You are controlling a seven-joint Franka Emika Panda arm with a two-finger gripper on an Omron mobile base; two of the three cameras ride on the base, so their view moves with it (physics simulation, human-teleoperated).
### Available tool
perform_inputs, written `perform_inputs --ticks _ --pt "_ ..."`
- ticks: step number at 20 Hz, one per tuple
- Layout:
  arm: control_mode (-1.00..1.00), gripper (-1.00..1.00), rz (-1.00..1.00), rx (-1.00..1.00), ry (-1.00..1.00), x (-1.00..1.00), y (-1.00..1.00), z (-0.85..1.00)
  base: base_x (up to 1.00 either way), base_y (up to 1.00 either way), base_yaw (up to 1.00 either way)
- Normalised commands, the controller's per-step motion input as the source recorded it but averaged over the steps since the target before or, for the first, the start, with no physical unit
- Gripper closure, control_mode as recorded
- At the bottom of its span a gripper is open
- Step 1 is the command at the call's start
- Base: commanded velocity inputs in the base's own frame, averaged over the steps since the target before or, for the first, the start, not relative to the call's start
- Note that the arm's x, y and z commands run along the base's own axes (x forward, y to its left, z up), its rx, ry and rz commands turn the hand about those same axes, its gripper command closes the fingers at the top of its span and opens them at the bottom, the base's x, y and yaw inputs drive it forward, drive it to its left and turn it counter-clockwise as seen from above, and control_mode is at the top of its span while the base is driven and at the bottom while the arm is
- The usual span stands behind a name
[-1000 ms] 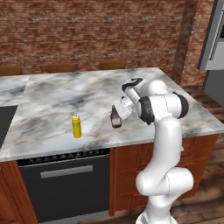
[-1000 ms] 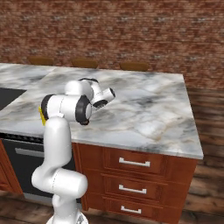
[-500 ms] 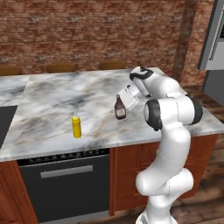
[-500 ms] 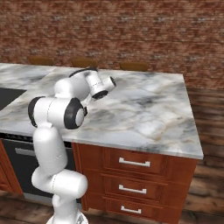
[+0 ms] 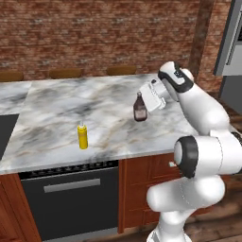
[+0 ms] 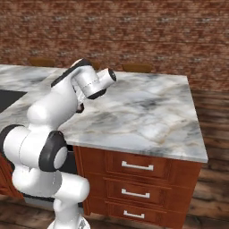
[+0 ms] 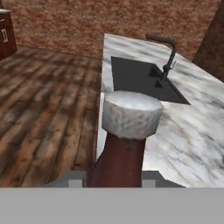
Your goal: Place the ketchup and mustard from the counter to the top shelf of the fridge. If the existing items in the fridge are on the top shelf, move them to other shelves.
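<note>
The claw [image 5: 142,105] is clamped on the ketchup bottle [image 5: 139,108], carrying it above the marble counter [image 5: 61,111], white cap close to the hand camera. The mustard bottle [image 5: 82,136] stands on the counter toward eight o'clock of the ketchup, well apart. Neither bottle has reached the fridge, so nearly everything remains. Since the earlier frames, the arm has swung the ketchup away from the mustard toward one o'clock.
</note>
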Motion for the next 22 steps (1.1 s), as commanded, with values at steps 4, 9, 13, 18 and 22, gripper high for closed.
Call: perform_inputs --ticks 4,9,13,18,22 --pt "-1.0 1.0 0.0 0.0 -0.11 -1.0 -0.11 1.0 0.0 0.0 0.0" --pt "-1.0 1.0 0.0 0.01 -0.15 -1.0 -0.38 0.96 0.0 0.0 0.0" --pt "-1.0 1.0 -0.02 0.1 -0.04 -1.0 -0.63 0.54 0.0 0.0 0.0" --pt "-1.0 1.0 -0.04 0.03 0.0 -0.85 -0.3 0.03 0.0 0.0 0.0" --pt "1.0 1.0 -0.01 0.0 0.0 -0.67 -0.07 0.0 -0.25 -0.08 -0.01"
